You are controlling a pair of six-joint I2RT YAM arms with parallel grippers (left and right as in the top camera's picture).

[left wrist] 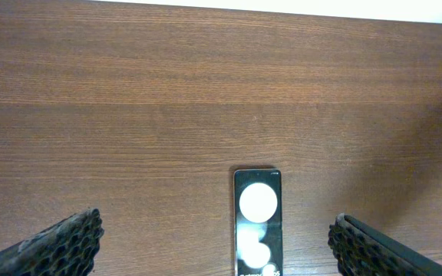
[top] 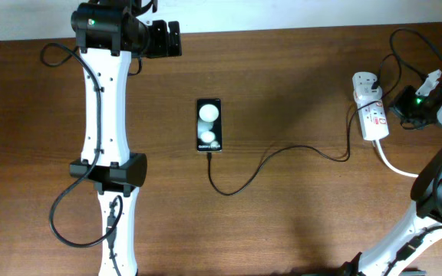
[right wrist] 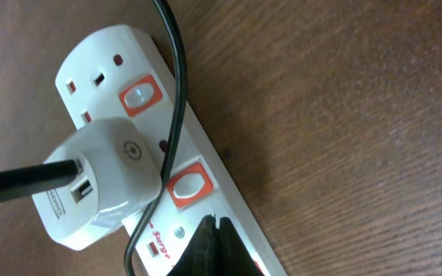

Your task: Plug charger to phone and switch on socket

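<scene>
We see the right gripper (right wrist: 213,244) pinched together, tips at the socket (right wrist: 106,57) just below its lower red switch (right wrist: 188,184). The charger (right wrist: 102,180) adapter is plugged in alongside. The left gripper (left wrist: 217,245) is spread wide, with the phone (left wrist: 257,222) flat on the table (left wrist: 206,92), clear of both fingers.

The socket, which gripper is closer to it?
Right. The right gripper is shut, its tips at the socket; the left gripper hangs open across the table, beyond the phone.

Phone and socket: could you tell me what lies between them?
Only the charger's thin black cable, running from phone to socket across otherwise bare table, as the overhead view shows.
</scene>
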